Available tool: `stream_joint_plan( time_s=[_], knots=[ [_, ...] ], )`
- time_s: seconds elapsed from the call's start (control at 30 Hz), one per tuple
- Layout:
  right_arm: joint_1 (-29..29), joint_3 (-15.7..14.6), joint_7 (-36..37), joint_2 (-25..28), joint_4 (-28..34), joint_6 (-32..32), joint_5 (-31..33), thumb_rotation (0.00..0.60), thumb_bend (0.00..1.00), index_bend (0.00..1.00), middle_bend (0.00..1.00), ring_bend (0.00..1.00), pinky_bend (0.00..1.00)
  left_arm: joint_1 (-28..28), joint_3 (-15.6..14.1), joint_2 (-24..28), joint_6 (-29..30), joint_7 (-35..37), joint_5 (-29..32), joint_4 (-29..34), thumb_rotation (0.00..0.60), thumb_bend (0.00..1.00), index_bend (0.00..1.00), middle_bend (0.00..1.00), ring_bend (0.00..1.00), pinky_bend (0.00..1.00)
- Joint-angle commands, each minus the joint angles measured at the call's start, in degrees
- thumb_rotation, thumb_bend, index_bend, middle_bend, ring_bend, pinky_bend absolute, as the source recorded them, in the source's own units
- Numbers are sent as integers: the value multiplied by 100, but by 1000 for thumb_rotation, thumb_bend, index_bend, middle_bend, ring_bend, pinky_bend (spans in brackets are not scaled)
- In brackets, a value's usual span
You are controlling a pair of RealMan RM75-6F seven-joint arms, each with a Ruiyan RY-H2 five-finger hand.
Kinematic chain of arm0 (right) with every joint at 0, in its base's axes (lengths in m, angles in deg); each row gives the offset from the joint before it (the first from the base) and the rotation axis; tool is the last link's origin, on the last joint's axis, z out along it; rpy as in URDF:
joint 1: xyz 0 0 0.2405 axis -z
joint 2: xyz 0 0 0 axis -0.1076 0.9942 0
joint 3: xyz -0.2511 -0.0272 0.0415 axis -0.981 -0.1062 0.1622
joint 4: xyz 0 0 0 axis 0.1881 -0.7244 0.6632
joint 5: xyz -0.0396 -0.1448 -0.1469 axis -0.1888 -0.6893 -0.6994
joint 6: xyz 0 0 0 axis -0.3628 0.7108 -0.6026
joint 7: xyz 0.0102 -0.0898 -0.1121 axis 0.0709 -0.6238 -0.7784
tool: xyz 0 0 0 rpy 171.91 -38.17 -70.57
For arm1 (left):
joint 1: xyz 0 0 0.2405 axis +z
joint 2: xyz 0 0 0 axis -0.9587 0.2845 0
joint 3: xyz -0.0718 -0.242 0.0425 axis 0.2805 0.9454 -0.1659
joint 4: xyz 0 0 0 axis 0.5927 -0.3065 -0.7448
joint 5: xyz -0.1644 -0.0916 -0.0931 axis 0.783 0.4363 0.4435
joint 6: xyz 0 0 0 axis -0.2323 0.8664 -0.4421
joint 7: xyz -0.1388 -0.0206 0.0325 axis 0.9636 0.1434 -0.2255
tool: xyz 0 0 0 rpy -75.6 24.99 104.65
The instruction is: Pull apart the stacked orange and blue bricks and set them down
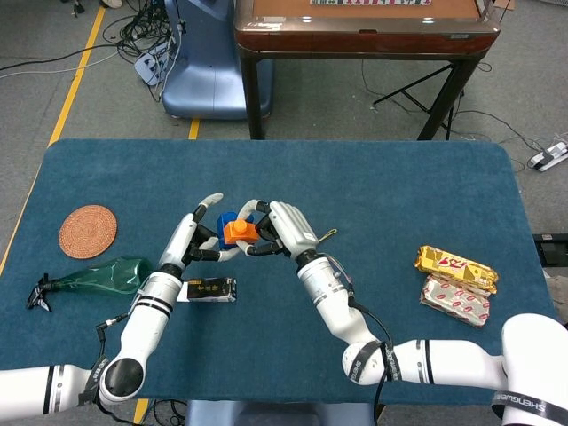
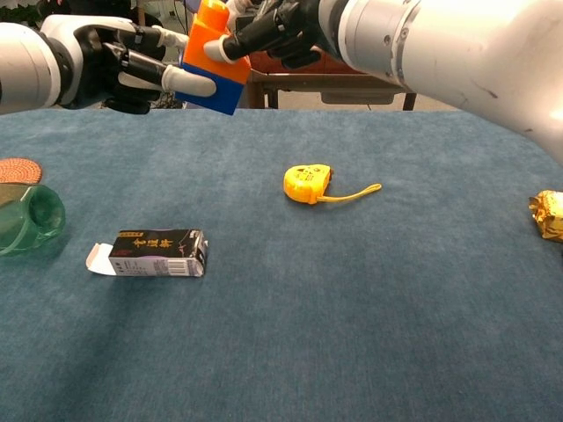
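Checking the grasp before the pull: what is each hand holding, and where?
Right hand grips the orange brick on top; left hand holds the blue brick beneath it, fingers at its side.

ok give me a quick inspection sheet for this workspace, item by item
surface: dark blue cloth-covered table, flat.
job's things: orange plastic brick joined to the blue plastic brick, both held above the table, not yet apart.
clutter: round woven coaster, green glass bottle lying down, small black carton, yellow tape measure, two foil snack packs.
grippers: left robot hand and right robot hand both grip the stack.
cables: loose leads on the floor beyond the table.
surroundings: brown wooden table, blue plastic chair, yellow floor line.
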Motion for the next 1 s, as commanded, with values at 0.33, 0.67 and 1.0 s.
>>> stream_joint_plan(
  time_s=[0.33,0.67,1.0],
  knots=[
    [0,-77,96,93,38,52,-23,600,597,717,1000,1000,1000,128,-30,98,-236,223,-15,-114,600,0,340,1000,1000,1000],
    [-31,-130,172,106,2,39,-14,600,597,717,1000,1000,1000,187,16,149,-441,460,-12,-124,600,0,390,1000,1000,1000],
    [-42,-171,235,125,-9,36,-3,600,597,717,1000,1000,1000,176,22,100,-388,522,-34,-135,600,0,594,1000,1000,1000]
  ],
)
